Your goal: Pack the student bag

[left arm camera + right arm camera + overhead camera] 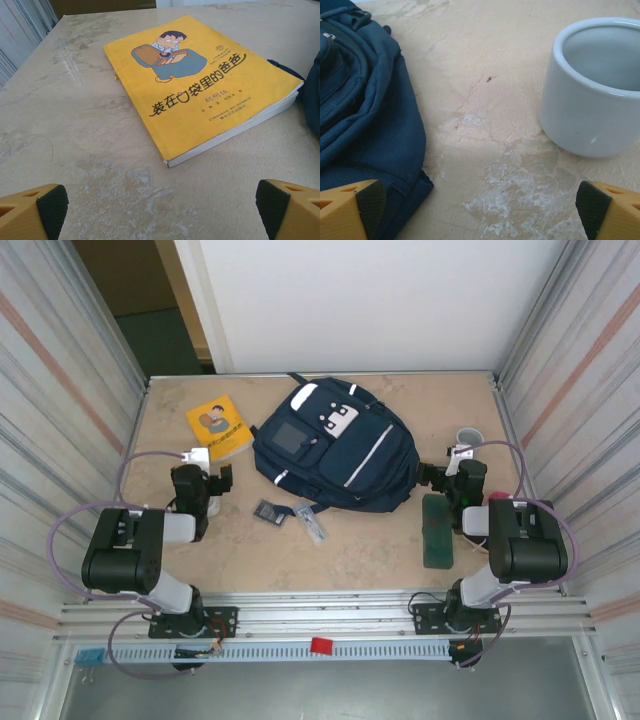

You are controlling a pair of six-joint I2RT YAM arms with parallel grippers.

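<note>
The student bag (335, 445), a large navy backpack with white stripes, lies flat at the middle back of the table. My left gripper (200, 472) stands open just short of a yellow book (219, 427). In the left wrist view the book (200, 85) lies flat ahead of the open gripper (160, 210), with bare table between the fingers. My right gripper (455, 466) is open to the right of the bag. The right wrist view has the bag's edge (365, 125) at the left, a white cup (595, 90) at the right, and the gripper (480, 210) holds nothing.
A dark green pencil case (438, 530) lies beside the right arm. A small dark flat item (270, 512) and a small grey one (312, 523) lie in front of the bag. The white cup (469, 437) stands at the back right. Metal walls close in both sides.
</note>
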